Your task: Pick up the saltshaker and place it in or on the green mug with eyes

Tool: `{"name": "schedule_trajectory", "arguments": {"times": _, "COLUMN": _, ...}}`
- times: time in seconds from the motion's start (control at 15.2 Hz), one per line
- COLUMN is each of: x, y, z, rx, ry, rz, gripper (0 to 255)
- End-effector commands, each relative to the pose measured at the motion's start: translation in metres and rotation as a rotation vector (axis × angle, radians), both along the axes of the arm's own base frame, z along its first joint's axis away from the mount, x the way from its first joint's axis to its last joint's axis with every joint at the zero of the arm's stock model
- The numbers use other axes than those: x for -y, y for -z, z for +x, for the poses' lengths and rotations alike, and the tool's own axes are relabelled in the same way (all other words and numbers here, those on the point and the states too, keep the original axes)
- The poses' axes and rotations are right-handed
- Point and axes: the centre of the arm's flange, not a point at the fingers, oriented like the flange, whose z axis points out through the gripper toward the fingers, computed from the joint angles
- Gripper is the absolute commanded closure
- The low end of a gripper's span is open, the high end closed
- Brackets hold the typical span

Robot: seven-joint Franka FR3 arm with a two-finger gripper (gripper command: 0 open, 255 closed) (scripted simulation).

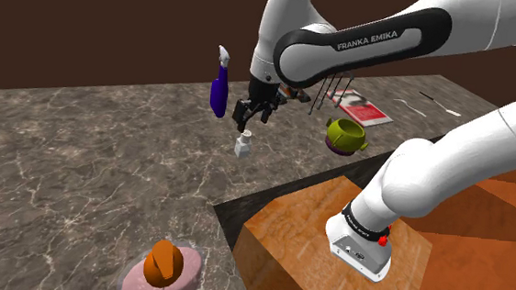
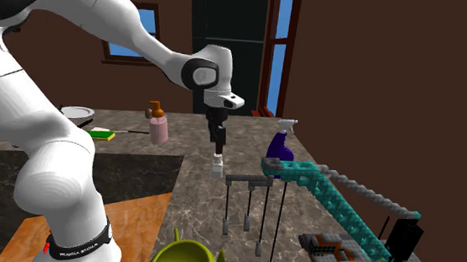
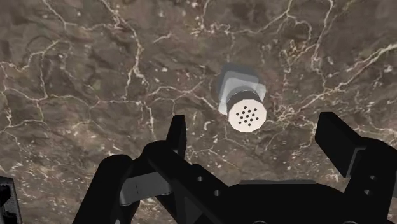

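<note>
- Shoulder view: gripper (image 1: 251, 119) hangs just above the saltshaker (image 1: 243, 147) standing on the desk (image 1: 61, 173); the green mug (image 1: 344, 136) is well off to one side.
- Second exterior view: saltshaker (image 2: 217, 166) straight below, nothing touching it.
- Wrist view: fingers (image 3: 177, 137) spread wide, saltshaker (image 3: 245, 102) roughly centred between them. I'd drop straight down and squeeze the body.

green round mug (image 2: 182, 259): lower body cut by second exterior view's bottom edge
pink soap bottle (image 1: 134, 275): near side cut by shoulder view's bottom edge
</note>
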Motion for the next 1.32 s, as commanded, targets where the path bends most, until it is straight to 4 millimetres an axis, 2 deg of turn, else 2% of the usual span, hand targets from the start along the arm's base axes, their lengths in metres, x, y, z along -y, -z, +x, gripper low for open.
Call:
{"name": "schedule_trajectory", "arguments": {"times": 0.0, "x": -0.004, "y": 0.013, "z": 0.001, "rx": -0.002, "ry": 0.002, "rz": 0.001, "gripper": 0}}
{"name": "schedule_trajectory", "arguments": {"times": 0.4, "x": -0.004, "y": 0.043, "z": 0.001, "rx": -0.002, "ry": 0.002, "rz": 0.001, "gripper": 0}}
{"name": "schedule_trajectory", "arguments": {"times": 0.86, "x": -0.004, "y": 0.043, "z": 0.001, "rx": -0.002, "ry": 0.002, "rz": 0.001, "gripper": 0}}
{"name": "schedule_trajectory", "arguments": {"times": 0.92, "x": -0.004, "y": 0.043, "z": 0.001, "rx": -0.002, "ry": 0.002, "rz": 0.001, "gripper": 255}}
{"name": "schedule_trajectory", "arguments": {"times": 1.25, "x": -0.004, "y": 0.043, "z": 0.001, "rx": -0.002, "ry": 0.002, "rz": 0.001, "gripper": 255}}
